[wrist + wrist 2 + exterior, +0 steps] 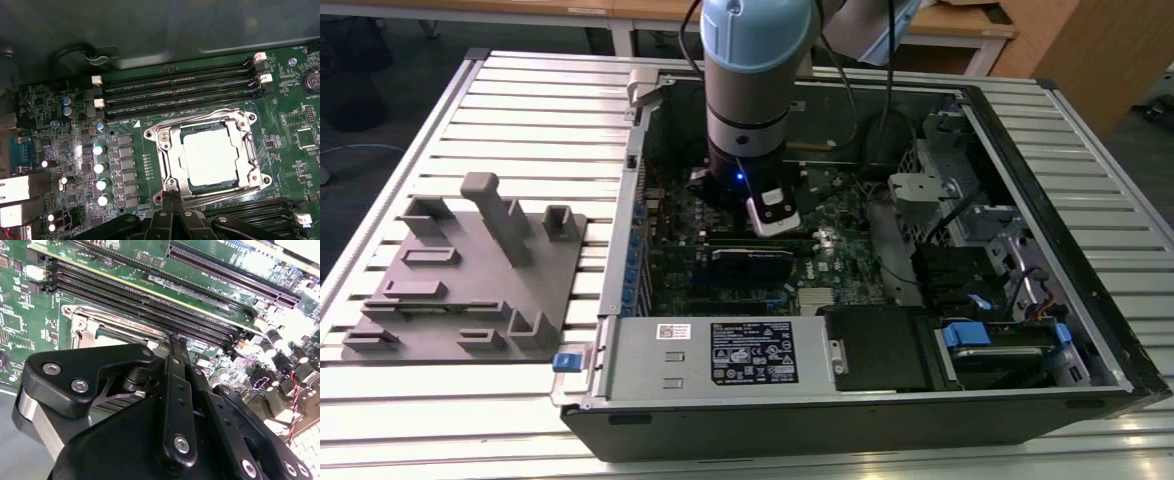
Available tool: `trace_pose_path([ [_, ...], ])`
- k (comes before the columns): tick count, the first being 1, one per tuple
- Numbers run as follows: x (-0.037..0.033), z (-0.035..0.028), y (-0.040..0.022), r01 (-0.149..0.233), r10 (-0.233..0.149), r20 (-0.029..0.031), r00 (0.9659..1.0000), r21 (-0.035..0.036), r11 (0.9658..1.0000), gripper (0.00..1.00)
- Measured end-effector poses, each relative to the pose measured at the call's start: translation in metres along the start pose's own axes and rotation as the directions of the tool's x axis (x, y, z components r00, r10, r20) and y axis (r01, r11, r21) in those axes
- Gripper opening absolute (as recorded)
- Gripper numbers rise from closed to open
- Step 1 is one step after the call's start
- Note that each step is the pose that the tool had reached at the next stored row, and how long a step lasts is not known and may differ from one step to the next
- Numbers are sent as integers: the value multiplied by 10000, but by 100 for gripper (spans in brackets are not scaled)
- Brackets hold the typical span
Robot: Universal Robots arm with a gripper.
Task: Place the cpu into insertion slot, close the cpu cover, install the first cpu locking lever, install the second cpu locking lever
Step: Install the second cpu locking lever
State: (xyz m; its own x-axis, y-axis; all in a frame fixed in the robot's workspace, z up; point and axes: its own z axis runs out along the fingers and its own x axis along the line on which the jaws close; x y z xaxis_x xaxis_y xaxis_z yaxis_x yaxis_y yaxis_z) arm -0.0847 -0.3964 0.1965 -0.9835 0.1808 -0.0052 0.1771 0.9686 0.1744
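The gripper (171, 207) hangs with fingers pinched shut and empty at the edge of the insertion slot (165, 150), where the cpu (210, 157) lies seated under the lowered cpu cover (240, 127)

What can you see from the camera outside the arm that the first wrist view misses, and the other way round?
The exterior view alone takes in the whole open computer case, the grey fixture plate on the slatted table at that view's left, and the arm reaching down into the case.

The first wrist view alone gives a close look at the cpu lying in the insertion slot, with the cpu cover framing it.

Both share the green circuit board.
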Motion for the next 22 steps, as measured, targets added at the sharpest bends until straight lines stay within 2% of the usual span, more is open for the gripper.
trace_pose_path([
  [4,5,13,-27,-3,3,-7,10000,-61,10000,10],
  [9,17,16,-41,-3,3,-16,10000,-93,10000,10],
  [22,49,22,-60,-2,2,-17,10000,-96,10000,10],
])
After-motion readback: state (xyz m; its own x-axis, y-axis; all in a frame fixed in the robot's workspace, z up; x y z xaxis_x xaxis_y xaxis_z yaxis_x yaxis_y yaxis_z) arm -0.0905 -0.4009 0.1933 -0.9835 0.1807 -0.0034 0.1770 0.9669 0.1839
